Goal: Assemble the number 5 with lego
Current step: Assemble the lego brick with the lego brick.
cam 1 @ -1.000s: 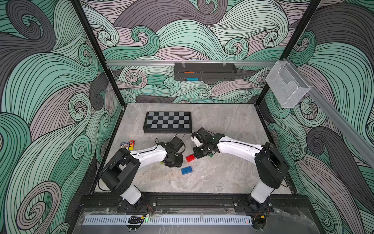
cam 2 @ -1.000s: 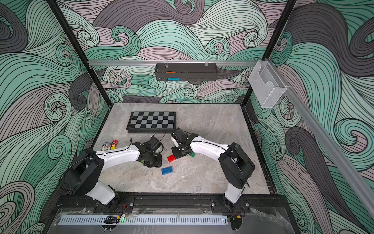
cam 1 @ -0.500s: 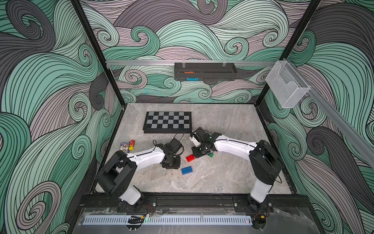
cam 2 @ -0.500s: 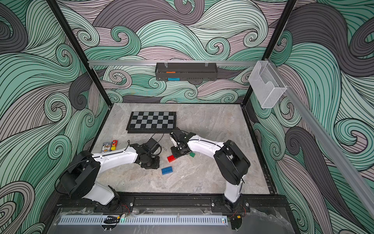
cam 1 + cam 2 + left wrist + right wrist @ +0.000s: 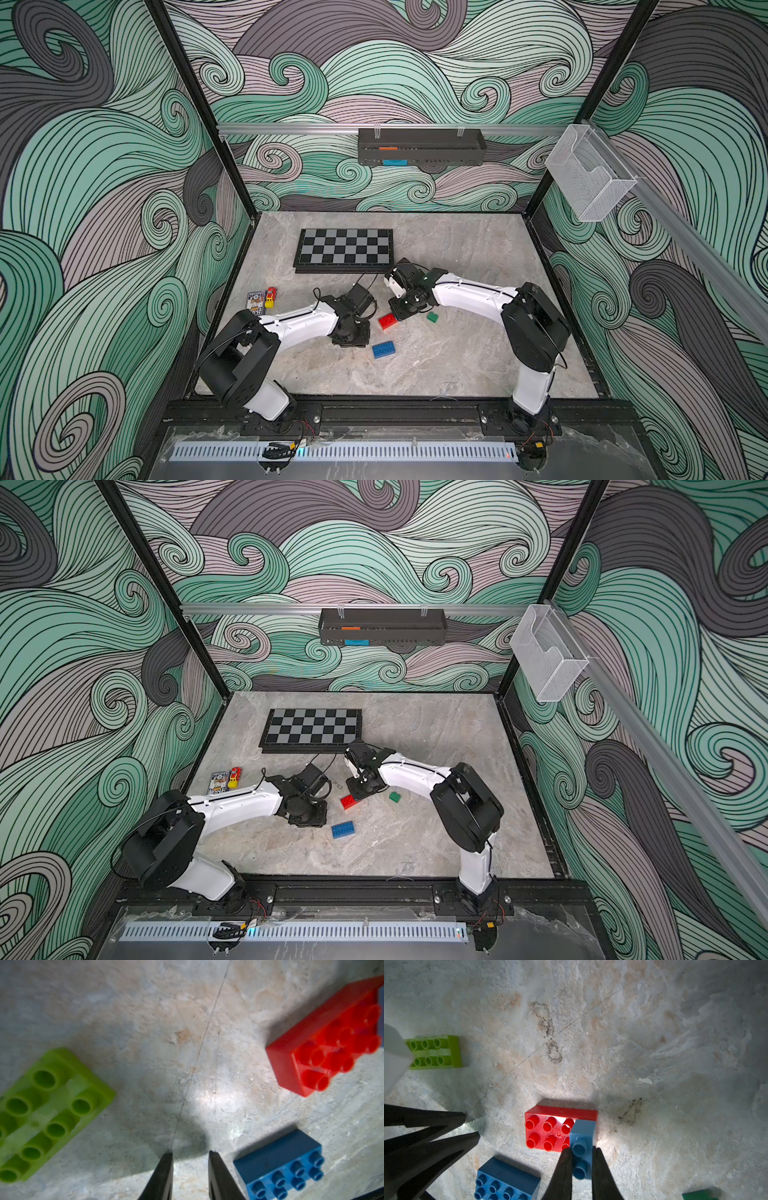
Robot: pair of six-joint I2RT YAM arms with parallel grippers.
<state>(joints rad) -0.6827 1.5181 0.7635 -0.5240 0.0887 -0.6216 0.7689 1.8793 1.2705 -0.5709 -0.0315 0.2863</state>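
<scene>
1. In both top views my own wrists cover the fingertips, so there I cannot read how the jaws stand. Only the wrist views show it.
2. The light-blue brick [image 5: 582,1138] shows only in the wrist views. In the top views it is hidden under my right wrist.
3. The lime brick [image 5: 52,1109] is cut off by the edge of the left wrist view. In the right wrist view [image 5: 438,1052] a blurred white shape covers one end of it.
4. The dark-green brick [image 5: 432,317] is very small in the top views and I cannot make out its studs. The right wrist view shows only a corner of it at the edge.
5. The dark-blue brick [image 5: 280,1165] is cut off in both wrist views.
6. My right gripper [image 5: 581,1149] is closed on the light-blue brick and pinches its two sides. This brick is over one end of the red brick [image 5: 550,1126]. I cannot tell if it touches the red brick or hangs just above it.
7. My left gripper [image 5: 190,1153] has its jaws a little apart with nothing between them. It is low over the table [image 5: 457,353], between the lime and dark-blue bricks.
8. All bricks I can see clearly have hollow round studs facing up.
9. The bricks lie on the table between my two arms, near each other but apart. The number 5 is not yet built.
</scene>
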